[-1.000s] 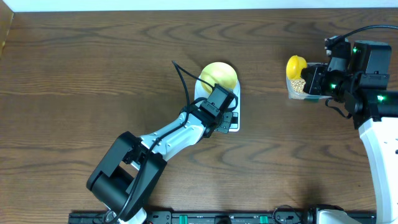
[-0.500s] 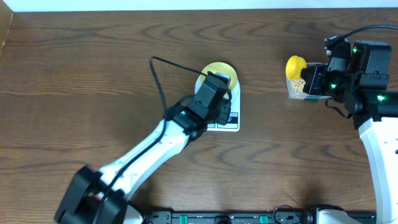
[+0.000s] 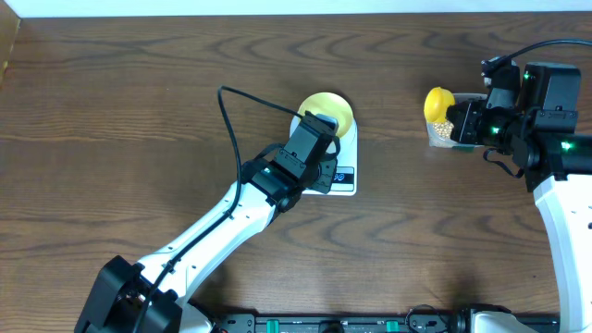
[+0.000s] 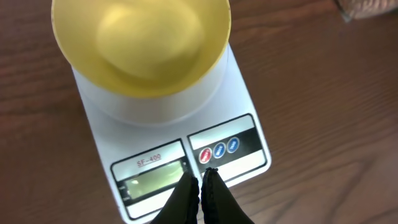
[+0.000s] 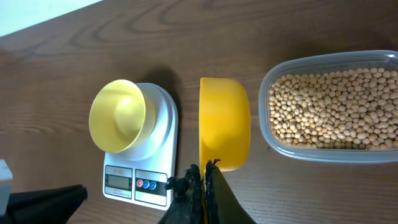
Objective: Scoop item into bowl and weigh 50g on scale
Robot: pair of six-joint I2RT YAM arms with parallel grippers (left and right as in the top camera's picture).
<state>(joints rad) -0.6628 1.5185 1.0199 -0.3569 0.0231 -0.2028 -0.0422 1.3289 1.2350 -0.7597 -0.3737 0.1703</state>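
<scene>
The left gripper (image 4: 200, 180), pinched shut and empty, is hovering at the scale (image 4: 252, 140)'s red button (image 4: 206, 155), best pressing lightly, straight down; the right gripper (image 5: 202, 171) is clamping the scoop (image 5: 224, 124).

A dark brown wooden table (image 3: 139, 111) with strong wavy grain fills nearly the whole overhead frame. Two things lie directly on it. A white rectangular digital kitchen scale (image 3: 349, 157) sits flat near the centre of the frame, its display edge toward the bottom. A clear rounded-rectangular plastic container (image 5: 311, 153) rests at the upper right, well apart from the scale, with bare wood between them.
</scene>
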